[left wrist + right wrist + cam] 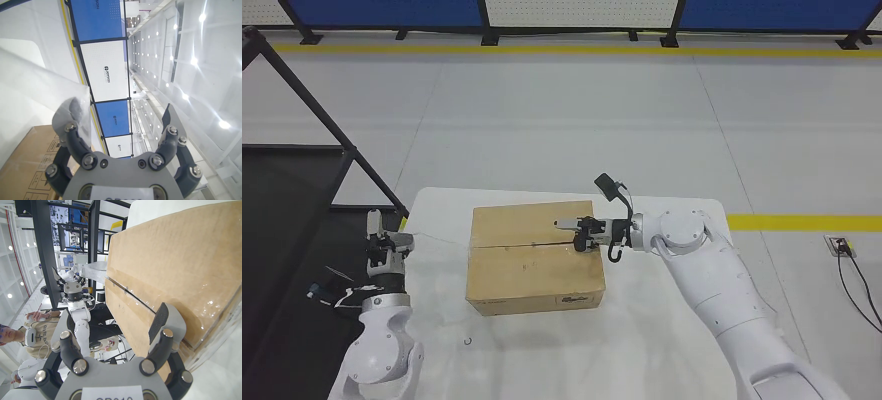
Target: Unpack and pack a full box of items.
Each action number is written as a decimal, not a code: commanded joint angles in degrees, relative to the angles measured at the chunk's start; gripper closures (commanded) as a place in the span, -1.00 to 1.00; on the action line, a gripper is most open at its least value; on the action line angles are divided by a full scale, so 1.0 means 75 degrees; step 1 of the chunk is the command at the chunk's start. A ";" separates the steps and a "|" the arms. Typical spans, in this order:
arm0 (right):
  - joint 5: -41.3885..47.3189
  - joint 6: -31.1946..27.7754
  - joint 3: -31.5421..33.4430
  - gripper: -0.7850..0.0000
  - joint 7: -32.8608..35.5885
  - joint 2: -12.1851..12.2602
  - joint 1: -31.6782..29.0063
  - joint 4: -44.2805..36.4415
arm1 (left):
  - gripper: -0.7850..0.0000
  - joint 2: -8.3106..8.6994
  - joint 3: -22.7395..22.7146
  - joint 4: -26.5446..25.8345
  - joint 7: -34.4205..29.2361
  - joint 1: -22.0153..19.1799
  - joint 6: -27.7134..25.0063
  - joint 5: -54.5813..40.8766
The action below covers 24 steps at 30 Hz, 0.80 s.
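Box (534,258) sits mid-table (442,290), flaps closed, so we judge unpacking barely begun. Left gripper (121,109) gapes wide, clear tape strip (37,75) clinging to one finger (not pinched). Right gripper (113,321) is spread wide, empty, over the seam (532,243).

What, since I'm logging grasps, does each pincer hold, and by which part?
Nothing is clamped: left pincer and right pincer are open. Clear tape clings to one left finger.
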 commanded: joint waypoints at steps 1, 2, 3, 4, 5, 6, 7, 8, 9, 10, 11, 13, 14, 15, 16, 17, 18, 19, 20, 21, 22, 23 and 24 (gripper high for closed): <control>0.0000 0.0000 0.0000 -1.00 0.0000 0.0000 0.0000 0.0000 | -1.00 -0.0013 0.0043 -0.0145 0.0097 0.0054 0.0002 0.0228; 0.0000 0.0000 0.0000 -1.00 0.0000 0.0000 0.0000 0.0000 | -1.00 -0.0019 0.0070 -0.0218 0.0123 0.0076 0.0000 0.0324; 0.0000 0.0000 0.0000 -1.00 0.0000 0.0000 0.0000 0.0000 | -1.00 -0.0024 0.0096 -0.0297 0.0141 0.0097 -0.0009 0.0440; 0.0000 0.0000 0.0000 -1.00 0.0000 0.0000 0.0000 0.0000 | -1.00 -0.0031 0.0127 -0.0378 0.0166 0.0117 -0.0007 0.0540; 0.0000 0.0000 0.0000 -1.00 0.0000 0.0000 0.0000 0.0000 | -1.00 -0.0038 0.0162 -0.0464 0.0173 0.0139 -0.0011 0.0624; 0.0000 0.0000 0.0000 -1.00 0.0000 0.0000 0.0000 0.0000 | -1.00 -0.0043 0.0193 -0.0553 0.0178 0.0161 -0.0010 0.0735; 0.0000 0.0000 0.0000 -1.00 0.0000 0.0000 0.0000 0.0000 | -1.00 -0.0049 0.0222 -0.0644 0.0200 0.0181 -0.0026 0.0828; 0.0000 0.0000 0.0000 -1.00 0.0000 0.0000 0.0000 0.0000 | -1.00 -0.0056 0.0253 -0.0716 0.0221 0.0201 -0.0018 0.0916; 0.0000 0.0000 0.0000 -1.00 0.0000 0.0000 0.0000 0.0000 | -1.00 -0.0064 0.0283 -0.0784 0.0236 0.0209 0.0003 0.0996; 0.0000 0.0000 0.0000 -1.00 0.0000 0.0000 0.0000 0.0000 | -1.00 -0.0072 0.0314 -0.0837 0.0240 0.0207 0.0033 0.1028; 0.0000 0.0000 0.0000 -1.00 0.0000 0.0000 0.0000 0.0000 | -1.00 -0.0079 0.0332 -0.0879 0.0251 0.0192 0.0068 0.1083; 0.0000 0.0000 0.0000 -1.00 0.0000 0.0000 0.0000 0.0000 | -1.00 -0.0091 0.0392 -0.0906 0.0265 0.0144 0.0132 0.1271; 0.0000 0.0000 0.0000 -1.00 0.0000 0.0000 0.0000 0.0000 | -1.00 -0.0099 0.0432 -0.0905 0.0245 0.0115 0.0172 0.1320; -0.0003 0.0005 0.0000 -1.00 -0.0045 0.0001 -0.0028 -0.0019 | -1.00 -0.0104 0.0461 -0.0901 0.0227 0.0077 0.0215 0.1401; -0.0026 0.0025 0.0006 -1.00 -0.0193 0.0010 -0.0116 -0.0126 | -1.00 -0.0112 0.0491 -0.0896 0.0235 0.0040 0.0243 0.1459; -0.0045 0.0070 0.0028 -1.00 -0.0282 0.0027 -0.0185 -0.0225 | -1.00 -0.0119 0.0532 -0.0891 0.0210 0.0008 0.0286 0.1528; -0.0051 0.0112 0.0066 -1.00 -0.0350 0.0050 -0.0242 -0.0318 | -1.00 -0.0123 0.0565 -0.0894 0.0181 -0.0025 0.0331 0.1635; -0.0062 0.0148 0.0100 -1.00 -0.0356 0.0075 -0.0296 -0.0408 | -1.00 -0.0126 0.0600 -0.0904 0.0168 -0.0054 0.0360 0.1771; -0.0056 0.0182 0.0150 -1.00 -0.0374 0.0102 -0.0348 -0.0489 | -1.00 -0.0132 0.0641 -0.0908 0.0171 -0.0072 0.0386 0.1878; -0.0053 0.0208 0.0202 -1.00 -0.0395 0.0130 -0.0401 -0.0575 | -1.00 -0.0140 0.0688 -0.0925 0.0143 -0.0088 0.0415 0.1940; -0.0048 0.0225 0.0250 -1.00 -0.0381 0.0158 -0.0457 -0.0667 | -1.00 -0.0148 0.0716 -0.0941 0.0142 -0.0102 0.0437 0.1964; -0.0051 0.0245 0.0305 -1.00 -0.0400 0.0188 -0.0512 -0.0753 | -1.00 -0.0155 0.0740 -0.0959 0.0133 -0.0119 0.0457 0.2012; -0.0060 0.0286 0.0357 -1.00 -0.0426 0.0217 -0.0567 -0.0836 | -1.00 -0.0160 0.0756 -0.0968 0.0128 -0.0138 0.0482 0.2092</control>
